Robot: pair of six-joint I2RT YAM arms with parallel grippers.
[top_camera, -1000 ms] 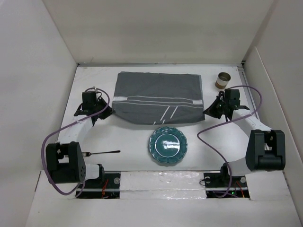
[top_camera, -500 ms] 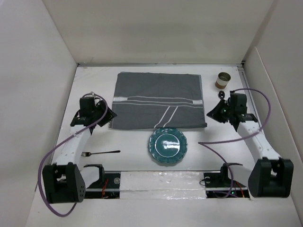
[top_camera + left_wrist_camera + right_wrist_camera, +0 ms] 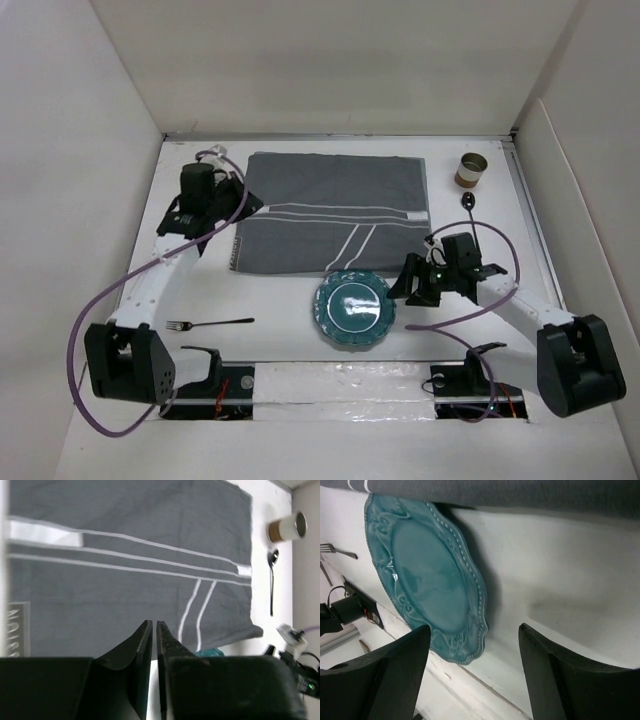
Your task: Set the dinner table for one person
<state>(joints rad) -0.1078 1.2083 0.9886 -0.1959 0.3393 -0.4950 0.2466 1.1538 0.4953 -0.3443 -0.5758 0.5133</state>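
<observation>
Item: L tool (image 3: 153,625). Since 1 s ago it has shifted along the left edge of the grey white-striped cloth mat (image 3: 335,205) toward the far corner; jaws pinched together, nothing between.
Item: R tool (image 3: 474,630). It has swung off the mat's right edge to just right of the round teal scalloped ceramic plate (image 3: 353,310); jaws spread wide, empty, facing the rim.
Item: wide white matte desk (image 3: 280,300). It lies under everything, with the plate at the mat's near edge and not yet on it; est. mat-straightening is done and plate pickup is next.
</observation>
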